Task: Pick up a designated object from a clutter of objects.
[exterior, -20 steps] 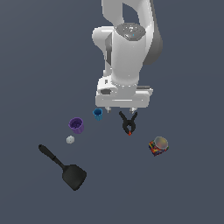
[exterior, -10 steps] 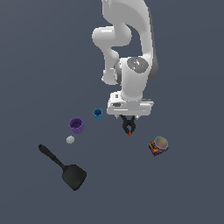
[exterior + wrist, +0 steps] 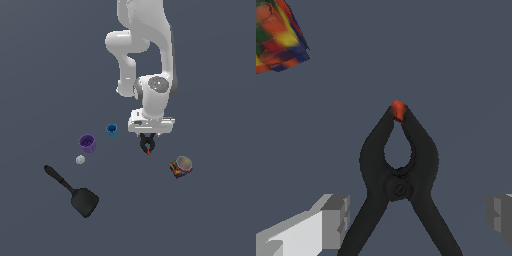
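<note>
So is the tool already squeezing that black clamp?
No, in the wrist view its fingers stand apart on either side of the black clamp.

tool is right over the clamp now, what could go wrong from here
1. The clamp has splayed handles running out between the fingers; closing on that V could squeeze it out of the tool or twist it.
2. The fingers sit wide apart with the clamp not yet gripped, so lifting now would likely leave it behind.
3. The multicoloured can lies close by; a sideways shift might nudge it.
</note>
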